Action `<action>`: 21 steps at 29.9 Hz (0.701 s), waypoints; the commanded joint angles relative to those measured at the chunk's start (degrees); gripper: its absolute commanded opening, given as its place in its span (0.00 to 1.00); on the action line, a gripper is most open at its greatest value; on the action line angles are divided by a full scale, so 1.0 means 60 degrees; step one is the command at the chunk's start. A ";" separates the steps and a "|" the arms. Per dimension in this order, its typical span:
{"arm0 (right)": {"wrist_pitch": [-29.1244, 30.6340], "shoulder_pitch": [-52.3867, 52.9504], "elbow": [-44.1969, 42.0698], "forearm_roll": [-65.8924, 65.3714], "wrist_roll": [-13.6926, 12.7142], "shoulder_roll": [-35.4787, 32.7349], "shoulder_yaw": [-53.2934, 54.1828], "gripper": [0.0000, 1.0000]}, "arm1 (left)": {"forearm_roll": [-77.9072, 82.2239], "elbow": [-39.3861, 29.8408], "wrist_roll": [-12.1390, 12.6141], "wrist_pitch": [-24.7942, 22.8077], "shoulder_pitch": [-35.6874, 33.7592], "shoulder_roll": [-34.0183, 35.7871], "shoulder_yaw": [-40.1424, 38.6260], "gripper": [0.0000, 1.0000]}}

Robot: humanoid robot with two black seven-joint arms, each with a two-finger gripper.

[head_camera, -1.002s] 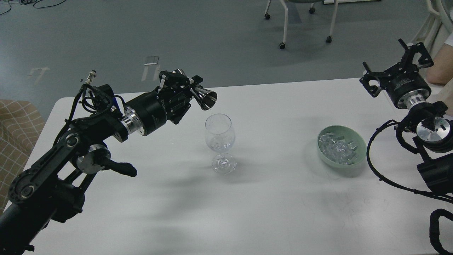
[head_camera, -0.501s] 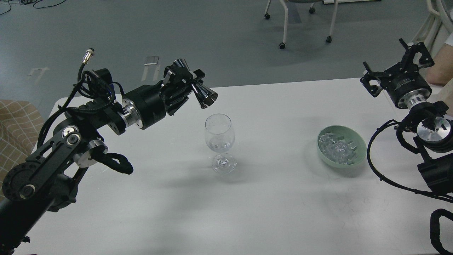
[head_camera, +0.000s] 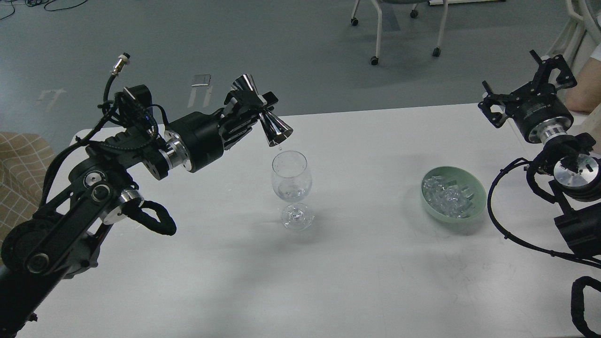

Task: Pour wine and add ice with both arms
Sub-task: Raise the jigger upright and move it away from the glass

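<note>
A clear stemmed glass (head_camera: 291, 180) stands upright at the table's middle, with a little clear wine (head_camera: 290, 193) in its bowl. My left gripper (head_camera: 251, 105) is shut on a shiny metal jigger (head_camera: 263, 117), tipped mouth-down just above and left of the glass rim; a drop hangs at its lip. A pale green bowl (head_camera: 476, 209) to the right holds many clear ice cubes (head_camera: 446, 196). My right gripper (head_camera: 528, 91) is open and empty, raised above the table's far right edge, beyond the bowl.
The white table (head_camera: 366, 277) spans the view. A checked tan cushion (head_camera: 21, 173) lies at the left edge. Chair legs on castors (head_camera: 375, 58) stand on the grey floor behind. A person's arm (head_camera: 582, 89) shows at the far right.
My left wrist has rolled and risen, tipping the jigger from nearly level to mouth-down over the glass. The right arm, glass and bowl have stayed still.
</note>
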 commanded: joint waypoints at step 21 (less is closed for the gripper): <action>-0.0008 -0.0014 0.0000 0.0015 0.0000 -0.0045 0.0146 1.00 | -0.3005 -0.0263 0.0161 0.0512 0.0634 -0.0107 -0.1331 0.13</action>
